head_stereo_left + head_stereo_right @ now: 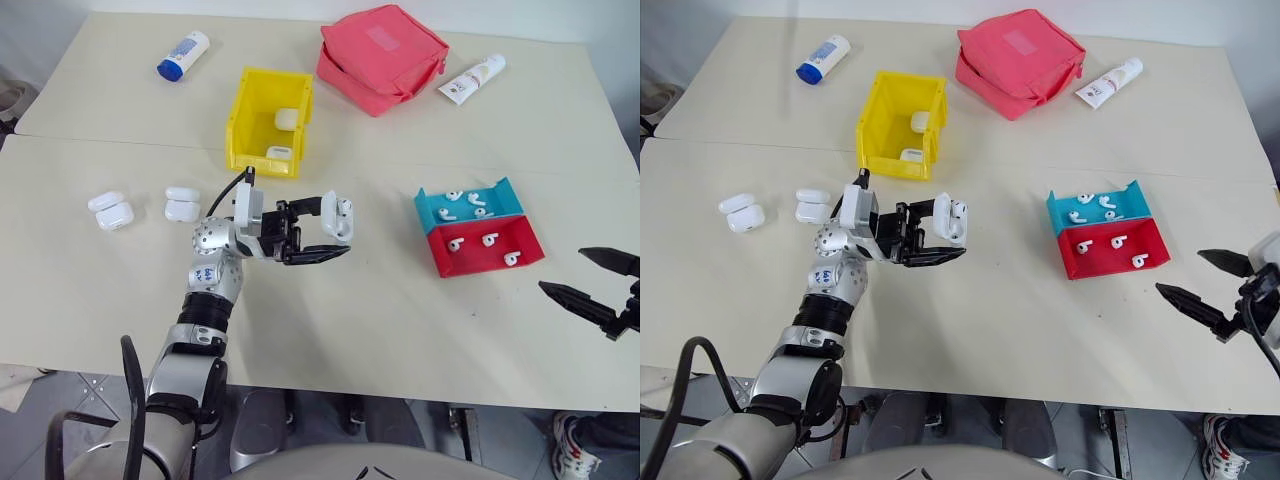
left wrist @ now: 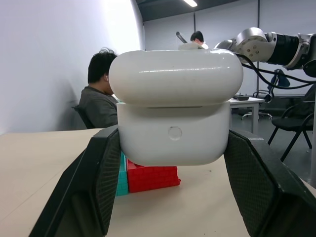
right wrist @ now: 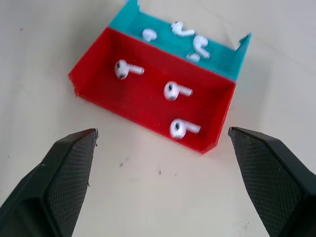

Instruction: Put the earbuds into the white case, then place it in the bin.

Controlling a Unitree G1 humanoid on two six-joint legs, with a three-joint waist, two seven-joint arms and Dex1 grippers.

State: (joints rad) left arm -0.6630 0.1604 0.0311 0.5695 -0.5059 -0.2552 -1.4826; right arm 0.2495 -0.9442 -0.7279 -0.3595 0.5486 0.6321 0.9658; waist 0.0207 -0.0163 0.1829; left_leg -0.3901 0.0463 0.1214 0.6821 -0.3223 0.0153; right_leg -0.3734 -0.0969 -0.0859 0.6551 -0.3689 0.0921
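White case, lid open, is clamped between the two fingers of the left gripper above the table, at 6 o'clock from the yellow bin. Right gripper hangs with fingers spread wide and nothing between them, at 4 o'clock from the red tray, which holds three earbuds.

Silver arm, black textured pincers.
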